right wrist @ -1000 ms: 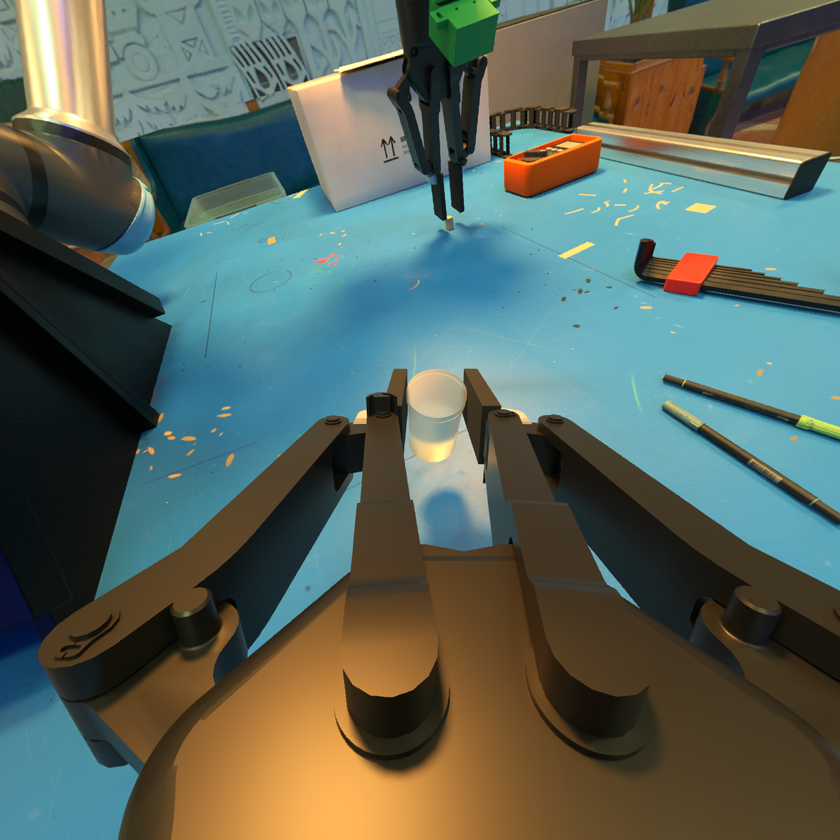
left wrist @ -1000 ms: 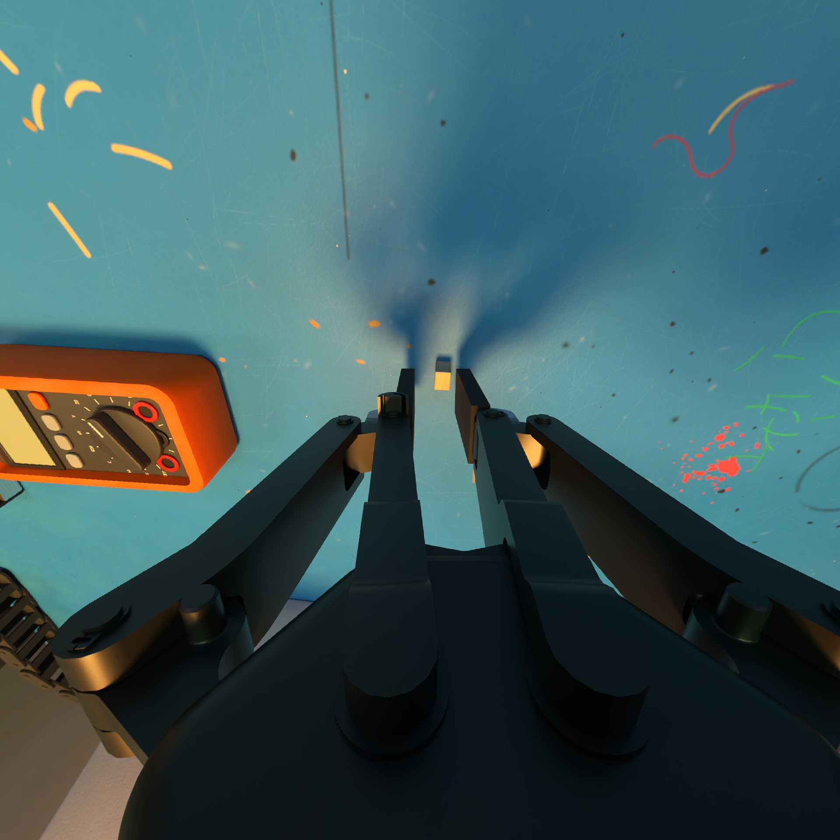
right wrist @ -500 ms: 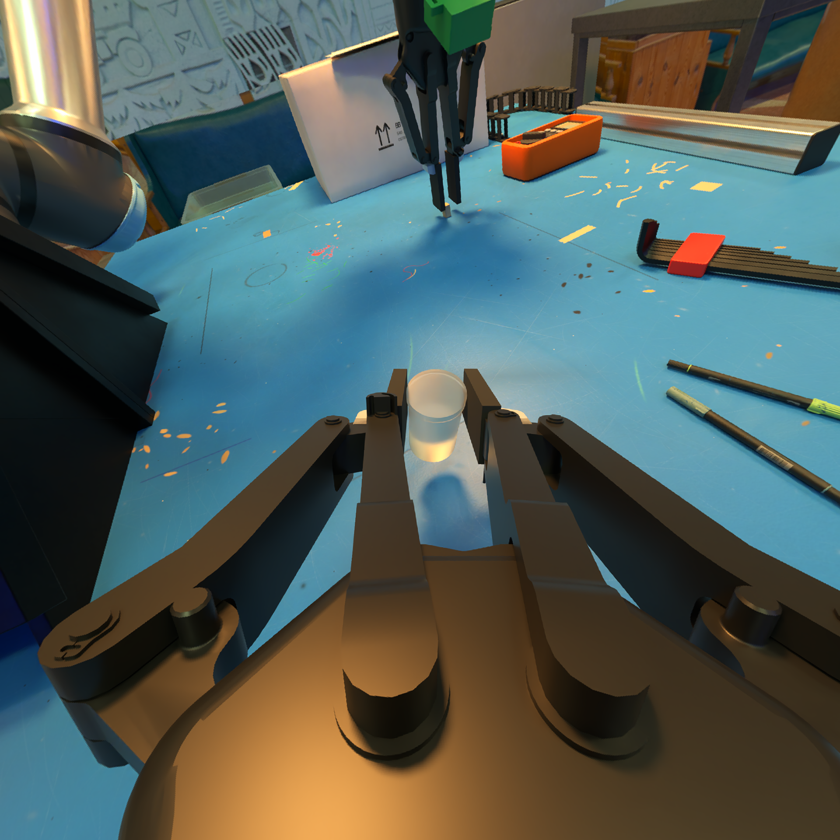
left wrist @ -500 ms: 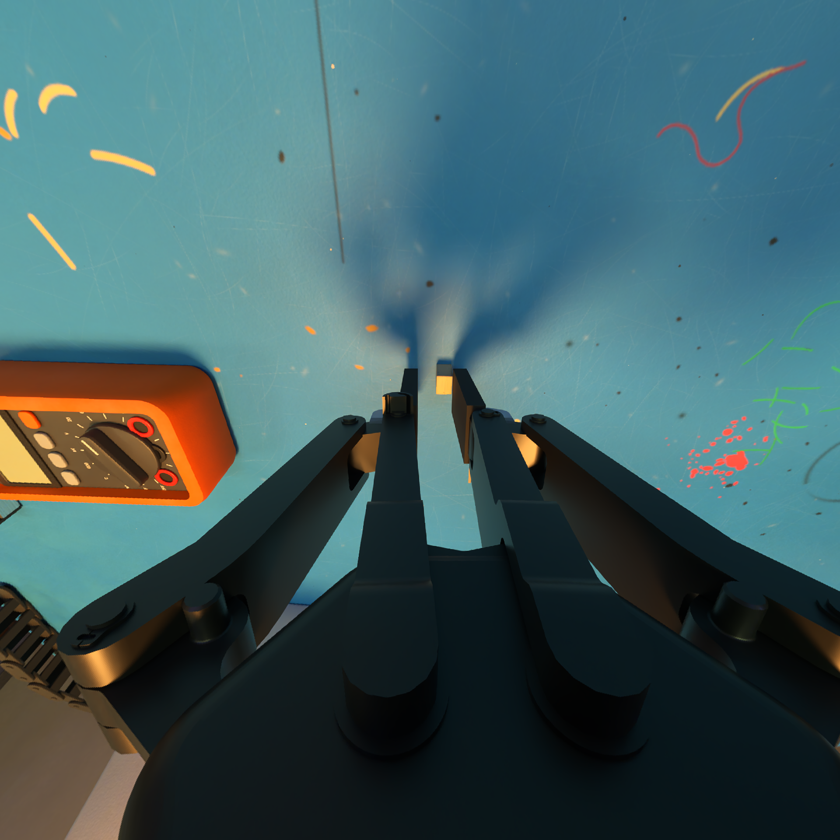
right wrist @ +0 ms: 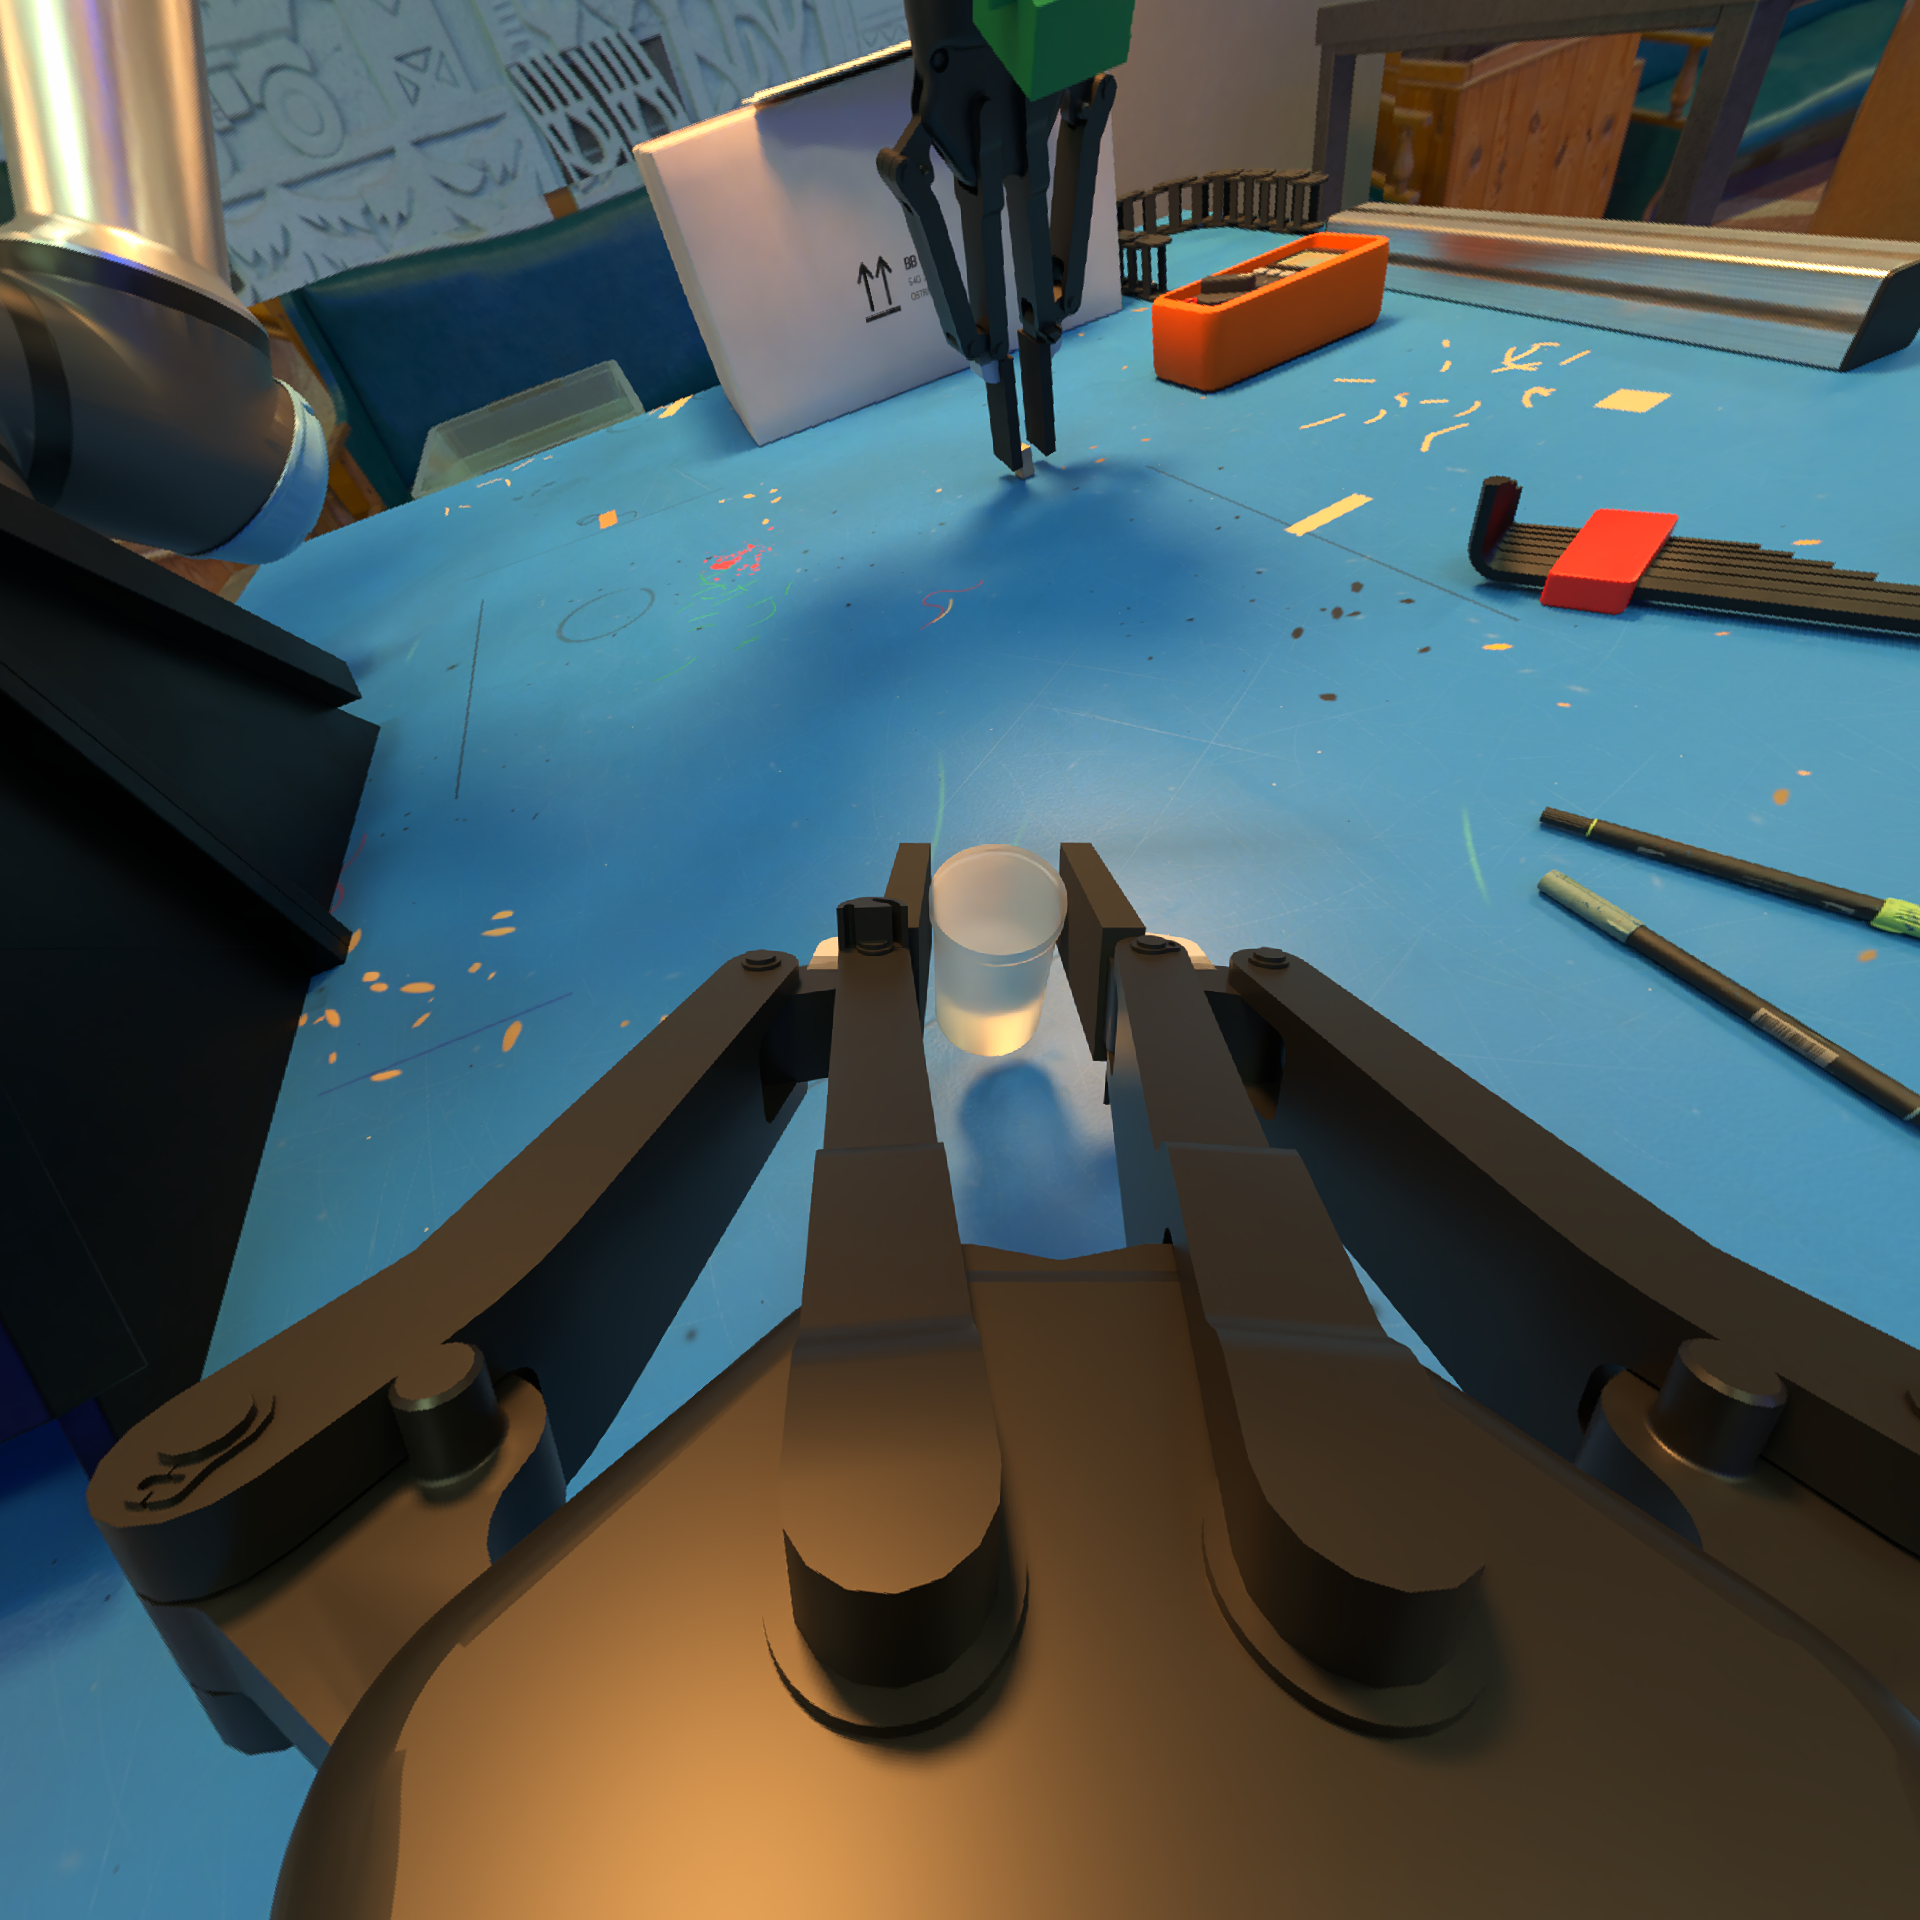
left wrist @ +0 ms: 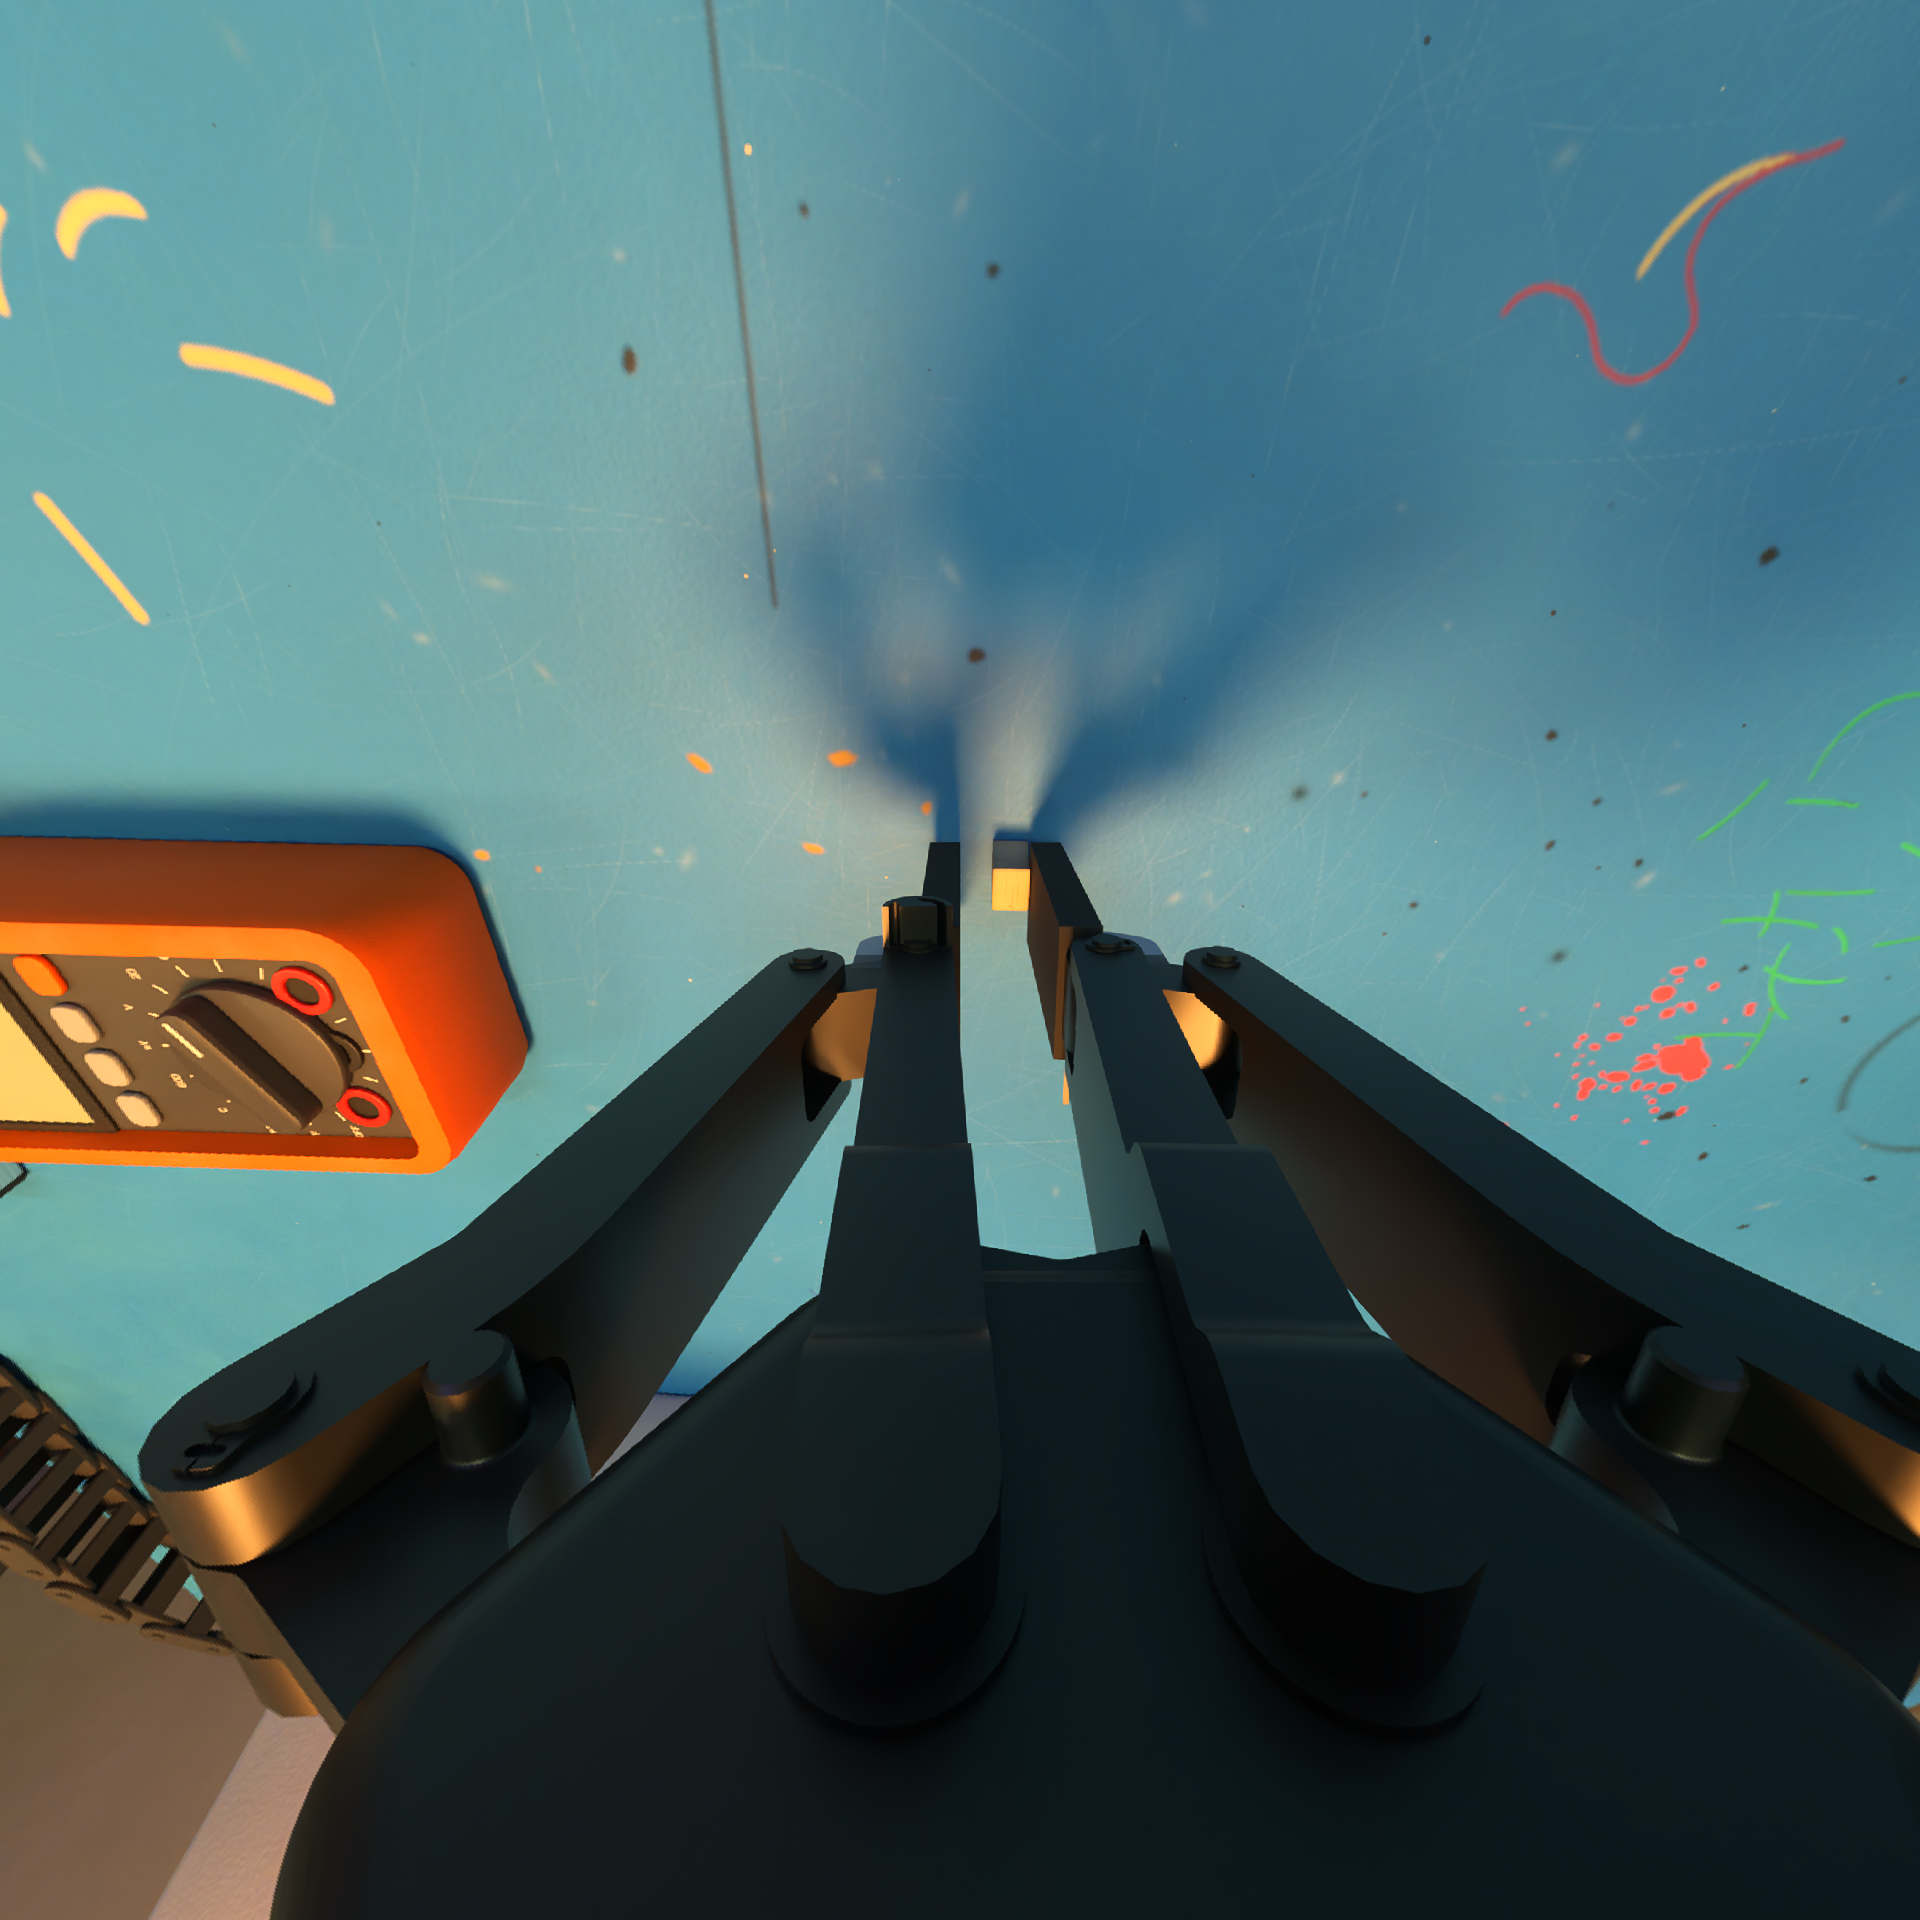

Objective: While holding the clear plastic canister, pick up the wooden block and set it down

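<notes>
The small wooden block [left wrist: 1010, 881] stands on the blue table [left wrist: 520, 520] between the fingertips of my left gripper [left wrist: 992, 868]. It touches the right finger, and a narrow gap separates it from the left finger. The right wrist view shows this gripper [right wrist: 1023, 457] pointing straight down over the block [right wrist: 1027, 470]. My right gripper [right wrist: 995, 862] is shut on the clear plastic canister [right wrist: 992, 956] and holds it upright above the table [right wrist: 1143, 707], with its shadow below.
An orange multimeter [left wrist: 229, 1008] lies left of the block, also seen in the right wrist view [right wrist: 1268, 307]. A white box [right wrist: 800, 281], cable chain [right wrist: 1216, 203] and metal rail [right wrist: 1621, 281] stand behind. A hex key set [right wrist: 1662, 566] and two pens [right wrist: 1725, 873] lie right.
My left gripper's fingers have narrowed around the block and it has sunk slightly toward the table. The right gripper still holds the canister; its view has shifted a little.
</notes>
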`<state>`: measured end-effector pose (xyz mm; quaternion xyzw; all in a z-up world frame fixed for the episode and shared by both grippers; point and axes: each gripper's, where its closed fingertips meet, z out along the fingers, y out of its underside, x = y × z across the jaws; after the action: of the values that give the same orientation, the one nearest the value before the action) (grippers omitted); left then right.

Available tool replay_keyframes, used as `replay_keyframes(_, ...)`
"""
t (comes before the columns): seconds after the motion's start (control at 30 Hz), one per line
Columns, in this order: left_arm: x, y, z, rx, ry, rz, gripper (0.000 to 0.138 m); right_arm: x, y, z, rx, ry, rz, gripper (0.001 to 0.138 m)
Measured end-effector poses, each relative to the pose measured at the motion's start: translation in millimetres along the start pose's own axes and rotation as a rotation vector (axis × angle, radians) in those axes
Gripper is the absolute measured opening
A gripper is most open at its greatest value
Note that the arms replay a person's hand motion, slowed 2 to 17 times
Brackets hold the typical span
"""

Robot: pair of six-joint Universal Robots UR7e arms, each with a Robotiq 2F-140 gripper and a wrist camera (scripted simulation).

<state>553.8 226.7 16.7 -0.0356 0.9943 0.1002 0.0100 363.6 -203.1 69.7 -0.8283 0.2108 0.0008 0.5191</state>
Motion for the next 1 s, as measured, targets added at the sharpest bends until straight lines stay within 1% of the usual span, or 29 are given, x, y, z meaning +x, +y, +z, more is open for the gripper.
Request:
replay_keyframes(0.3, 3.7, -1.4, -0.1, 0.004, 0.010, 0.008, 0.009, -0.7, 2.0, 2.0, -0.007, -0.002, -0.002, 0.033)
replay_keyframes(0.67, 5.1, -4.2, -1.0, -0.013, -0.013, 0.013, 0.009, -0.7, 4.9, 4.0, -0.014, -0.004, 0.001, 0.033)
replay_keyframes(0.87, 14.7, -22.7, -9.6, 0.029, -0.021, 0.039, 0.009, -1.4, 5.7, 3.8, -0.016, -0.005, -0.001, 0.033)
replay_keyframes(1.0, 24.9, -44.3, -23.2, 0.069, -0.049, 0.083, 0.009, -1.4, 5.8, 3.4, -0.014, -0.006, -0.002, 0.033)
